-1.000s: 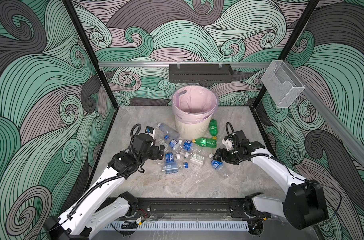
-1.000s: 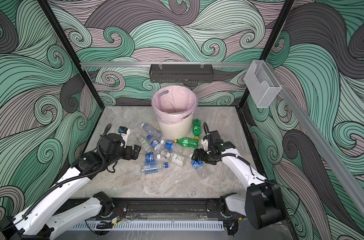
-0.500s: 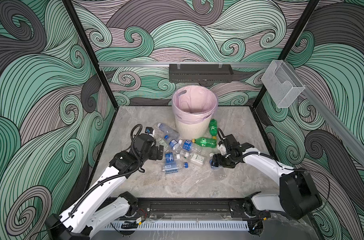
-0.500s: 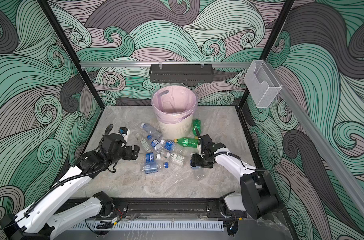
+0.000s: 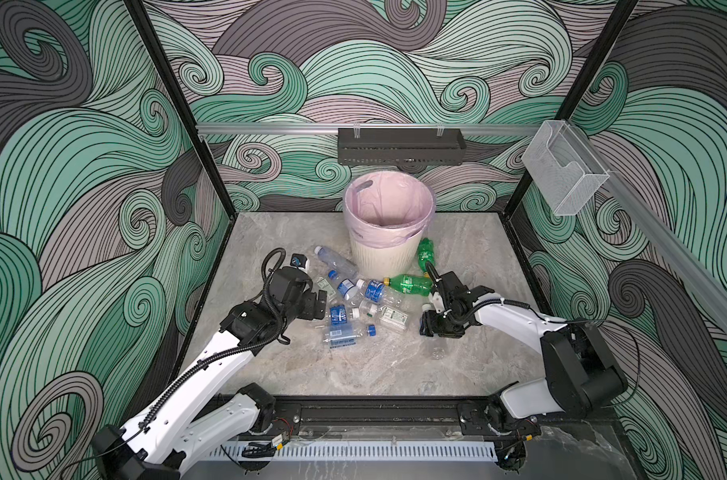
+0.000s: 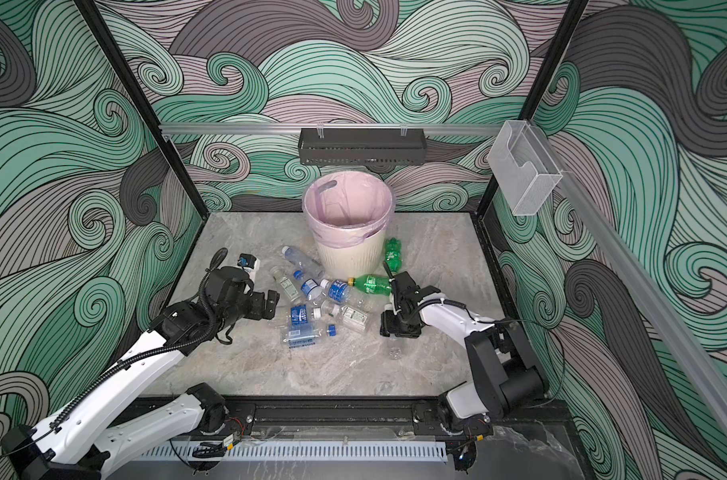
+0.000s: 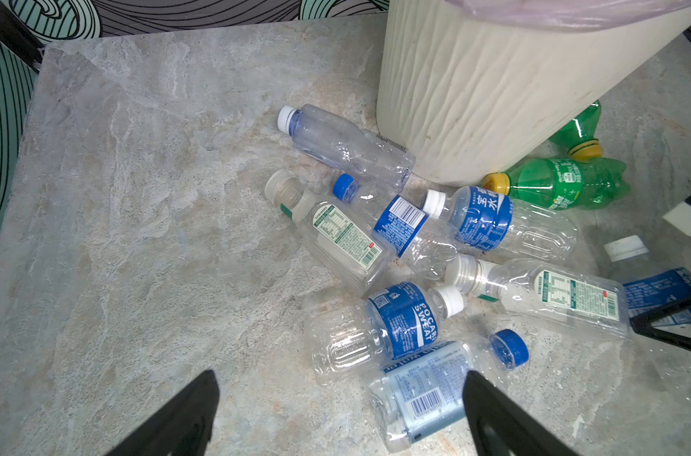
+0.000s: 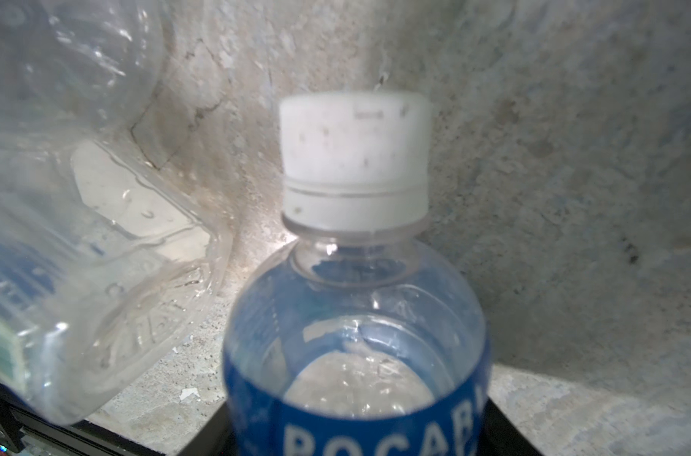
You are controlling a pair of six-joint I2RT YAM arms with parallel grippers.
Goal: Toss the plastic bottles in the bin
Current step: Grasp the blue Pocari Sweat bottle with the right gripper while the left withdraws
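The plastic bottles (image 5: 353, 307) lie heaped on the table (image 5: 270, 365) just in front of the bin (image 5: 378, 259), inside which only its pink bag (image 5: 389, 199) shows. One blue-labelled bottle (image 8: 355, 347) (white cap, at the heap's right edge) lies clenched in the right pincer (image 5: 436, 330), which a second ago hung just behind it, spread wider. The left pincer (image 5: 318, 305) hovers released at the heap's left.

A lab robot cell: swirl-patterned panels (image 5: 62, 174) enclose a marble tabletop (image 5: 395, 370).
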